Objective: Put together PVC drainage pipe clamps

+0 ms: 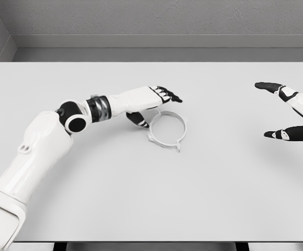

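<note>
A white ring-shaped pipe clamp lies flat on the white table, a little right of centre, with small tabs at its lower right. My left hand reaches over the clamp's upper left rim, fingers stretched out and thumb pointing down beside the ring, holding nothing. It is right at the rim, but contact cannot be told. My right hand hovers at the right edge of the view, far from the clamp, its black-tipped fingers spread wide and empty.
A grey wall runs behind the table's far edge. The table's front edge crosses the bottom of the picture, with dark legs showing below.
</note>
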Tool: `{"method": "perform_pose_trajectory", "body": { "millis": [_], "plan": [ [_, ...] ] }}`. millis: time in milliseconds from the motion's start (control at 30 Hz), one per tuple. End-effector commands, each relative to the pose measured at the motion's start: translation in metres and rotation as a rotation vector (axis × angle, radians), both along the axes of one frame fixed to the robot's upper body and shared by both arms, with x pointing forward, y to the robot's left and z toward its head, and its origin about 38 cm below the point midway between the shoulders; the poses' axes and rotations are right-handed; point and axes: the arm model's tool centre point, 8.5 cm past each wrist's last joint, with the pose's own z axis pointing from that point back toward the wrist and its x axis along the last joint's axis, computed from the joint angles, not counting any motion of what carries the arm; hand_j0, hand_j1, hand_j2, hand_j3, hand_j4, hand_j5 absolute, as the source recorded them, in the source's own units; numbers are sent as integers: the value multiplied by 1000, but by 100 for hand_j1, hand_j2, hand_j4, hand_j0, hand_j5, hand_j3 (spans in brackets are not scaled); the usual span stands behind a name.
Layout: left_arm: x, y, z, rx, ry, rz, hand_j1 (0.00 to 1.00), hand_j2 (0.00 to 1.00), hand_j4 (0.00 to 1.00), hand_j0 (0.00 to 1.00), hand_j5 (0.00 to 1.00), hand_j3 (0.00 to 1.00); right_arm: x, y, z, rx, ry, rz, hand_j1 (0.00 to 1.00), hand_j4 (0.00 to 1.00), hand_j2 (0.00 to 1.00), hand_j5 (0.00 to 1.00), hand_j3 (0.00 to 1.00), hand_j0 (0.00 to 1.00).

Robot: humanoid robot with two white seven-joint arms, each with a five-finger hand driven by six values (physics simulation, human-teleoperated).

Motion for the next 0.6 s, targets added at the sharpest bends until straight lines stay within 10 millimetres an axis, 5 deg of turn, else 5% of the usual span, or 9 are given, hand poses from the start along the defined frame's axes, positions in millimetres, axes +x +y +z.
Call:
{"method": "perform_pose_trajectory", "body": {
  "millis": [0, 100, 333, 433, 567],
  "plan": [
    [1, 1, 0, -8, 5, 7, 100, 100, 100, 100, 100, 100, 0, 0, 1, 9, 1, 0, 100, 100, 100, 100, 100, 100],
    [4, 7, 3, -6, 2, 20, 100, 100, 100, 100, 100, 100, 0, -1, 0, 7, 2, -1, 100, 100, 100, 100, 100, 100],
    [22, 65, 10, 35, -8, 120, 100, 100, 100, 100, 100, 100, 0, 0, 1, 7, 0, 1, 100, 100, 100, 100, 100, 100],
    [27, 135, 29, 42, -8, 215, 100, 100, 100, 100, 100, 100, 0, 0, 1, 9, 1, 1, 100, 100, 100, 100, 100, 100],
    [24, 199, 44, 88, -16, 304, 100, 100, 100, 100, 100, 100, 0, 0, 1, 8, 0, 2, 100, 100, 100, 100, 100, 100]
  ]
}}
